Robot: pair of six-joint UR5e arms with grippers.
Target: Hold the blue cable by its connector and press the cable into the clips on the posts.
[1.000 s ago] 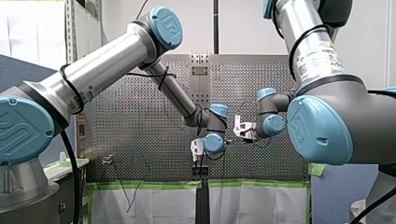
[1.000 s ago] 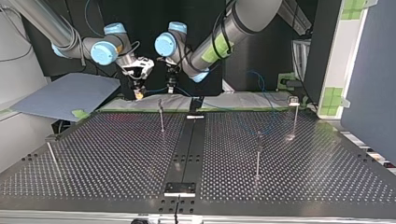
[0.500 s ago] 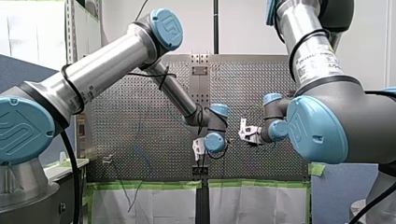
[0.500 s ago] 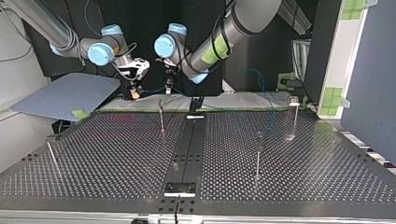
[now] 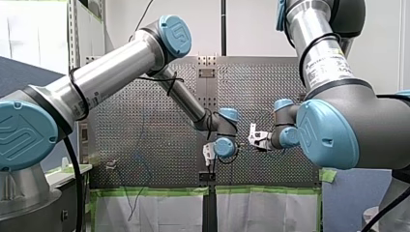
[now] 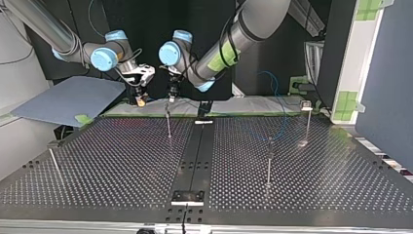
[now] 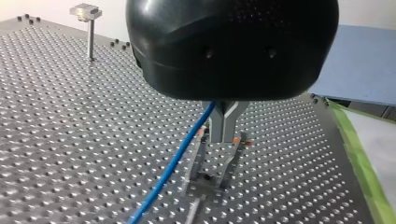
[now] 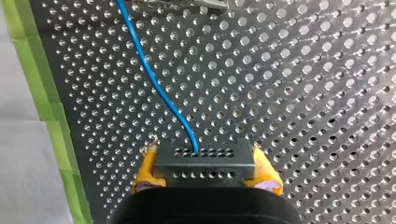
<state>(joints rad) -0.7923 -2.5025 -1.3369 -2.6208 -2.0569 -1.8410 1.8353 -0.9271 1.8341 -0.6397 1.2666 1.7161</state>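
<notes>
In the right wrist view my right gripper (image 8: pixel 204 161) is shut, its yellow pads (image 8: pixel 145 163) clamping a dark grey connector (image 8: pixel 205 173). The blue cable (image 8: pixel 154 79) leaves the connector and runs ahead over the perforated table. In the left wrist view my left gripper (image 7: pixel 223 133) is shut, its metal fingers pinching the blue cable (image 7: pixel 170 165) just above a clip on a post (image 7: pixel 215 163). In the top view my left gripper (image 6: pixel 170 95) hangs right over the far post (image 6: pixel 168 119). My right gripper (image 6: pixel 141 100) is beside it, further to that view's left.
In the top view more thin posts stand on the table: one at the right middle (image 6: pixel 269 161), one at the far right (image 6: pixel 307 117), one near the left edge (image 6: pixel 53 163). A blue sheet (image 6: pixel 68 100) lies beyond the table's left corner. Green tape (image 8: pixel 42 93) lines the table edge.
Both grippers have shifted toward the top view's left with the cable. My left gripper has come down over the far post's clip.
</notes>
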